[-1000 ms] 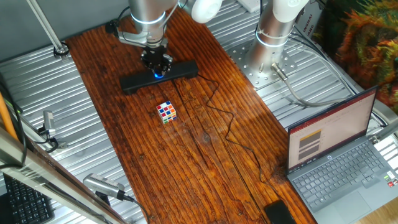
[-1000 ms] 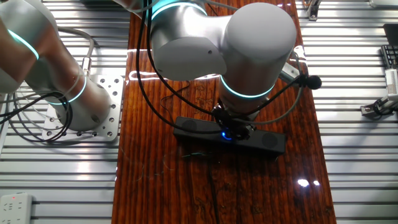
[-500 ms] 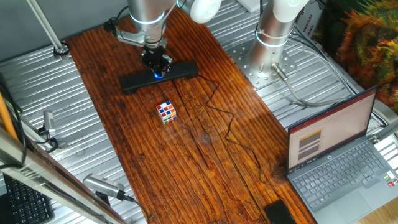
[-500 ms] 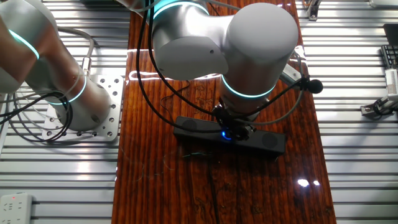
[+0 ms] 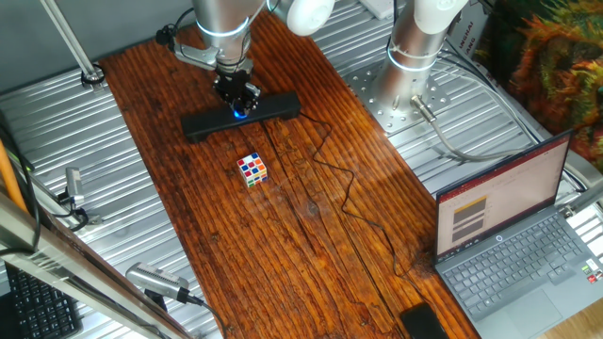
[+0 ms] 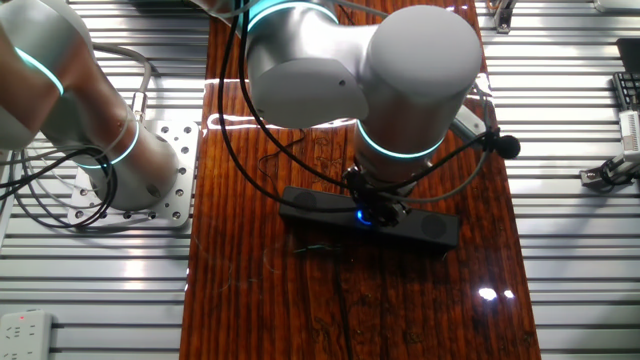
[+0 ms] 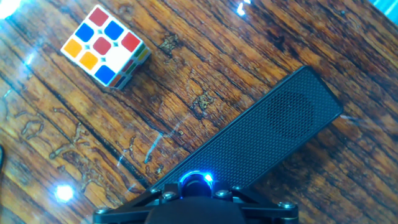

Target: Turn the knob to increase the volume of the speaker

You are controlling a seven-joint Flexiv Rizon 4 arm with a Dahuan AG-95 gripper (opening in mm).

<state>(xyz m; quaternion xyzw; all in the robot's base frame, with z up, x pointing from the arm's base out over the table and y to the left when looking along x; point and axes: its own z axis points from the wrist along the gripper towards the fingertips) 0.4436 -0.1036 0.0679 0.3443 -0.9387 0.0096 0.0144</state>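
The knob [image 7: 196, 183] is sitting mid-speaker [image 5: 241, 115], glowing blue, and the gripper [image 5: 236, 98] is closing around it, far as I can tell. I'd be twisting slow, keeping centred so the fingers aren't slipping off.

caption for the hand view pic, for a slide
Gripper down on the speaker's blue-lit knob, puzzle cube beyond on the wooden table.

Flat black speaker [image 5: 273, 107], blue-lit knob [image 7: 195, 183] at middle
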